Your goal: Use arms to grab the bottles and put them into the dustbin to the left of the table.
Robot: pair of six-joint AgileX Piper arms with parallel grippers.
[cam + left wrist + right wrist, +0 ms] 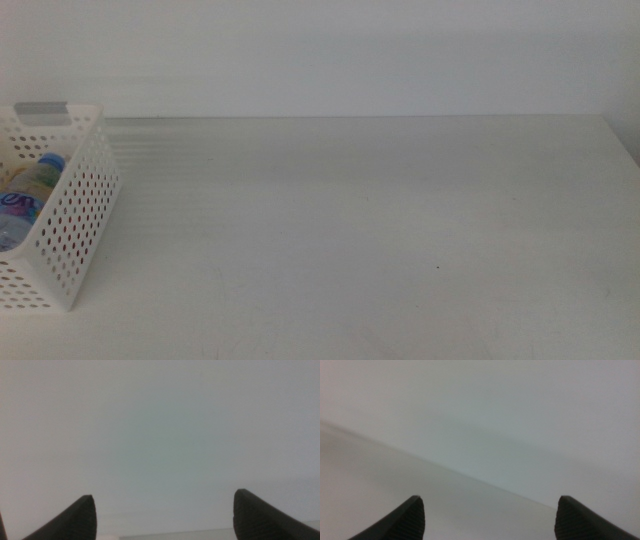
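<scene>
The white perforated dustbin (75, 215) stands at the table's (360, 230) left edge in the middle view. Inside it lie bottles: a clear water bottle with a blue cap (18, 212) and part of a yellowish bottle (38, 180) behind it; something red shows faintly through the holes. Neither arm appears in the middle view. In the left wrist view my left gripper (165, 512) is open, its dark jaws wide apart with only pale surface between them. My right gripper (490, 515) is open too, over bare tabletop with nothing held.
A plain white wall runs behind the table. The table's right edge shows at the far right of the middle view.
</scene>
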